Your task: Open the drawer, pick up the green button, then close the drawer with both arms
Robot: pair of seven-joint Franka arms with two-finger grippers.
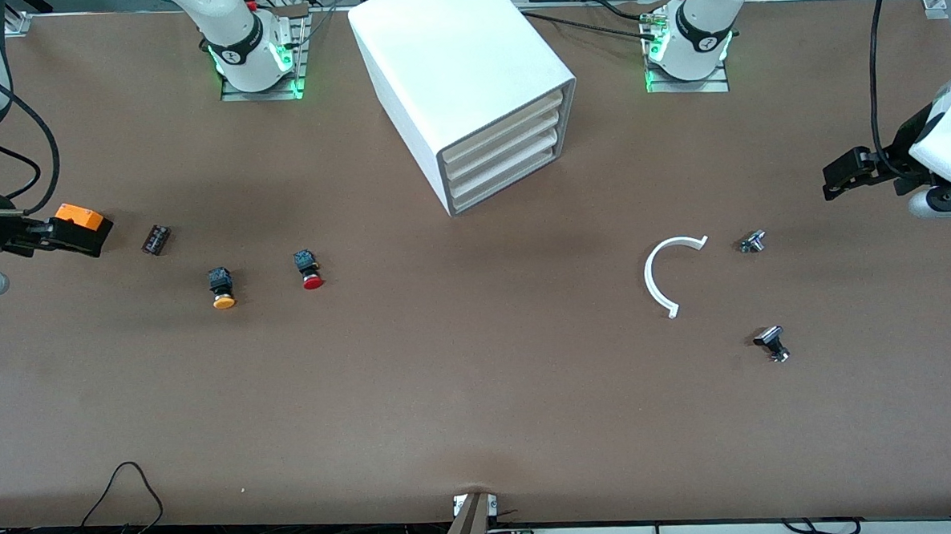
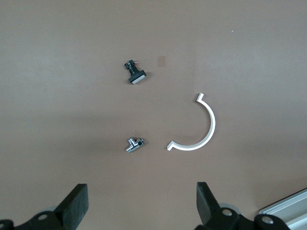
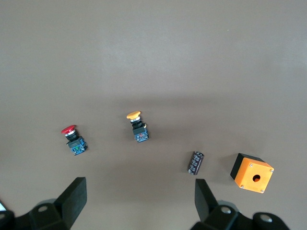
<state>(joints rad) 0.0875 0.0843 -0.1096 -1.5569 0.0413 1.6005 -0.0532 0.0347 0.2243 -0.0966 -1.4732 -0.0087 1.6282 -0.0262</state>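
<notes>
Front view: all four trays of the cabinet (image 1: 468, 91) are shut, so you begin with the opening step.
Drawer: the drawer (image 1: 512, 181) you want is the lowest tray; its sloped lip faces the open table, well apart from both sets of fingers.
Button: no green-capped one shows anywhere; you can judge it lies inside the closed drawer.
Left gripper: the left gripper (image 1: 841, 179) hovers at the left arm's end of the table, fingers spread wide and holding nothing; below them lie a white curved strip (image 2: 199, 129), a small metal fitting (image 2: 134, 144) and a black clip (image 2: 135, 73).
Right gripper: the right gripper (image 3: 139, 203) hovers at the right arm's end, fingers wide apart and empty; under them sit a red button (image 3: 72, 139), a yellow button (image 3: 138, 127), a small dark part (image 3: 195, 162) and an orange box (image 3: 252, 172).
Advice: hook one finger under the lowest lip only, pull straight along the tray's slide, and keep your other arm ready over the opening.
Risk: catching the tray above, or dragging the whole cabinet.
</notes>
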